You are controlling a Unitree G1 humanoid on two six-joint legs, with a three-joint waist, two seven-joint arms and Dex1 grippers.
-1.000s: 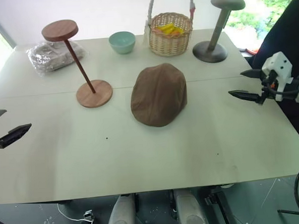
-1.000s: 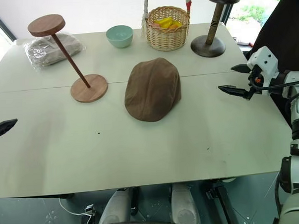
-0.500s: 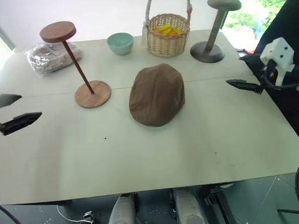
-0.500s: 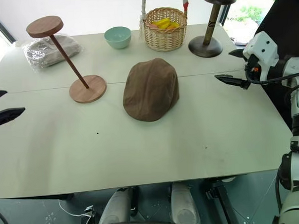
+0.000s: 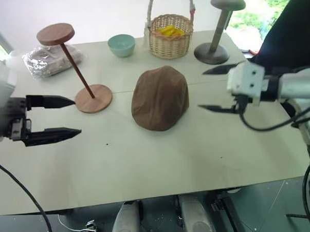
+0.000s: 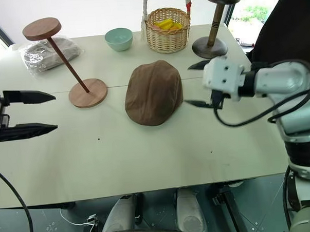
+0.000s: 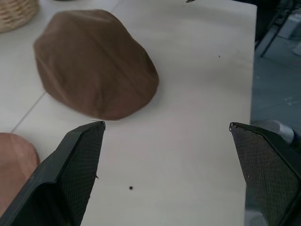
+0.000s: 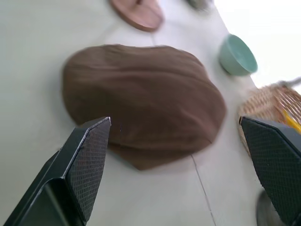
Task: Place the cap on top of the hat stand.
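Cap flat on the counter, just beside the hat stand; left hand and right hand flanking it, both spread wide and empty. Likely risks: floppy fabric folding or slipping from a shallow pinch. Also possible: knocking the slanted stand over in passing.
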